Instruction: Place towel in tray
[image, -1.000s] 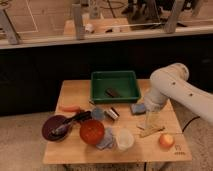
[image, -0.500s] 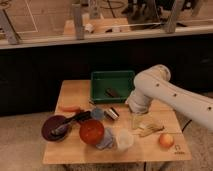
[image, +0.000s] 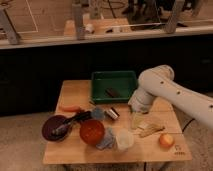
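Note:
The towel (image: 106, 142) is a grey-blue crumpled cloth at the table's front, between the red bowl (image: 92, 131) and a white cup (image: 124, 139). The green tray (image: 95, 85) stands at the back middle of the table and holds a small dark object (image: 111, 92). My white arm reaches in from the right. Its gripper (image: 136, 106) hovers well above the table by the tray's front right corner, well apart from the towel, with nothing visibly in it.
A purple bowl (image: 55, 128) with a dark utensil sits front left, with an orange carrot-like item (image: 71, 108) behind it. A can (image: 113, 113) and a bluish object (image: 97, 112) lie mid-table. Wooden utensils (image: 149, 130) and an orange fruit (image: 166, 140) lie front right.
My arm has shifted a little sideways, staying near the tray's front right corner. The towel and the other objects have not moved.

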